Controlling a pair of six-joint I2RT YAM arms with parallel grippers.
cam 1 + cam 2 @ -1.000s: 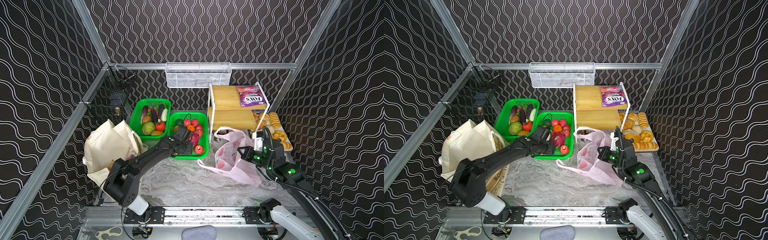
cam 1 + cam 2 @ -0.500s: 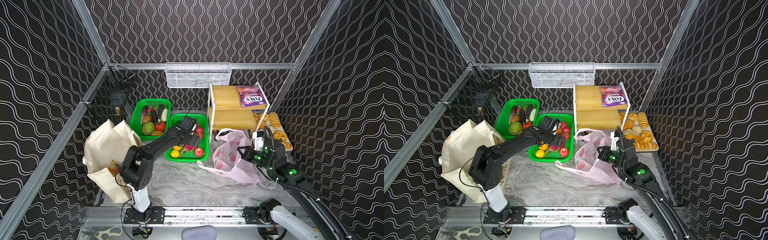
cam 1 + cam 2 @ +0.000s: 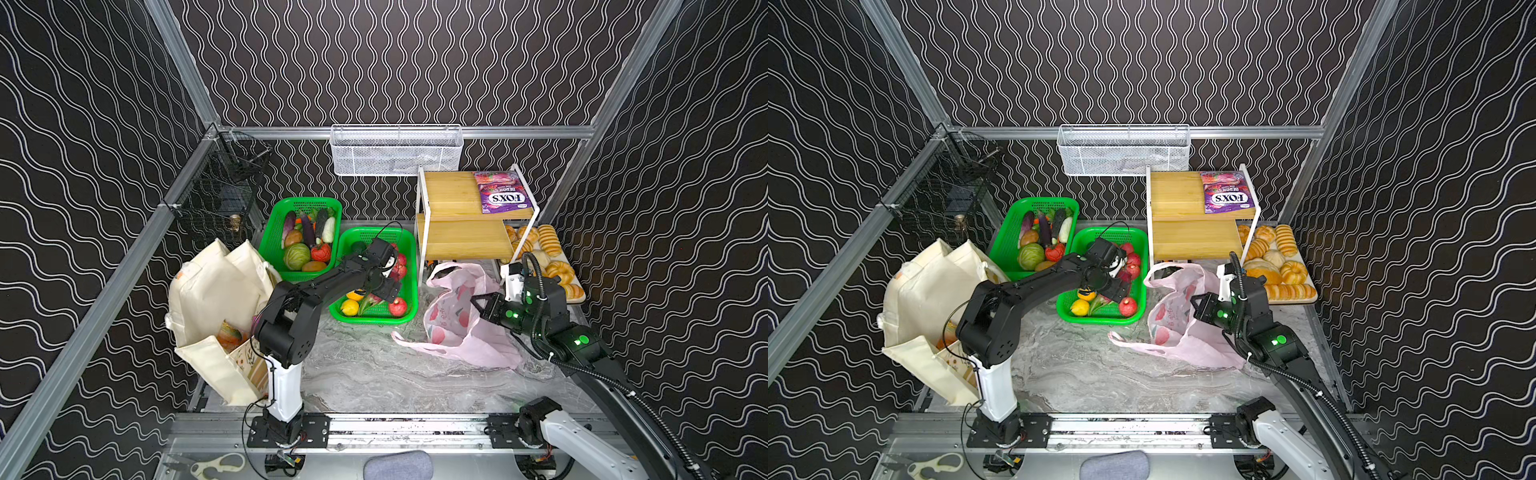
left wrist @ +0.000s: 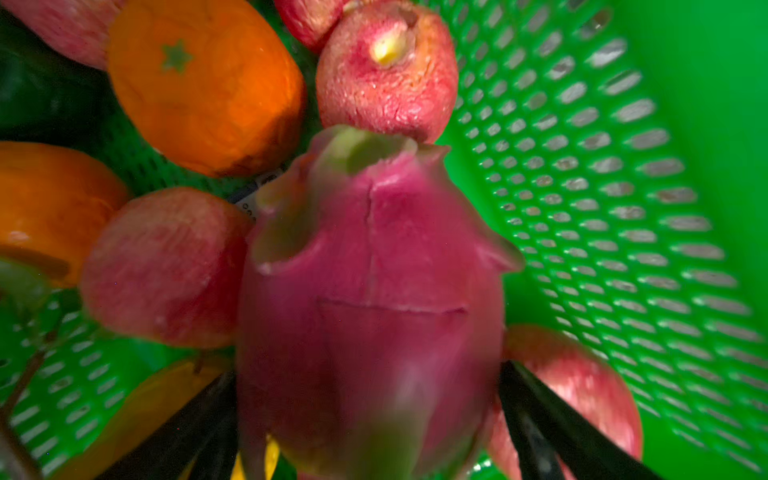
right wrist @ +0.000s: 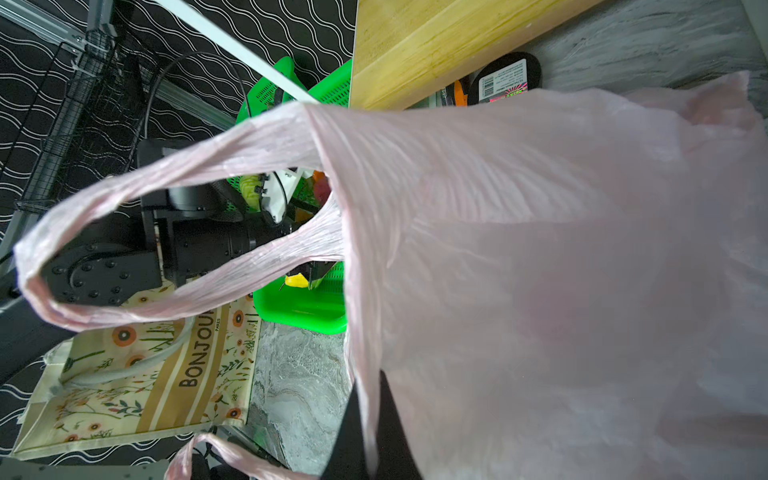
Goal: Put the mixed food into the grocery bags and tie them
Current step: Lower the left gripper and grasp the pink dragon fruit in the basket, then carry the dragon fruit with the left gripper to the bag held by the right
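My left gripper (image 3: 386,286) (image 3: 1115,286) reaches into the green fruit basket (image 3: 374,320). In the left wrist view it (image 4: 370,436) stands open, one black finger on each side of the pink dragon fruit (image 4: 370,291). Red apples (image 4: 386,70), an orange (image 4: 203,87) and a lemon (image 3: 350,307) lie around it. My right gripper (image 3: 482,305) (image 5: 368,440) is shut on the rim of the pale-pink plastic bag (image 3: 457,316) (image 5: 540,249), holding its mouth up. The cream canvas tote (image 3: 216,291) (image 5: 137,374) sags at the left.
A second green basket (image 3: 274,232) of vegetables sits to the left of the fruit basket. A wooden rack (image 3: 461,220) carries a purple FOX'S packet (image 3: 500,197). Bread rolls (image 3: 548,253) fill a tray at the right. A white wire basket (image 3: 395,149) hangs on the rear wall.
My left arm has swung from the basket's left edge in over the fruit, and its jaws have widened around the dragon fruit. The right gripper keeps its hold on the bag.
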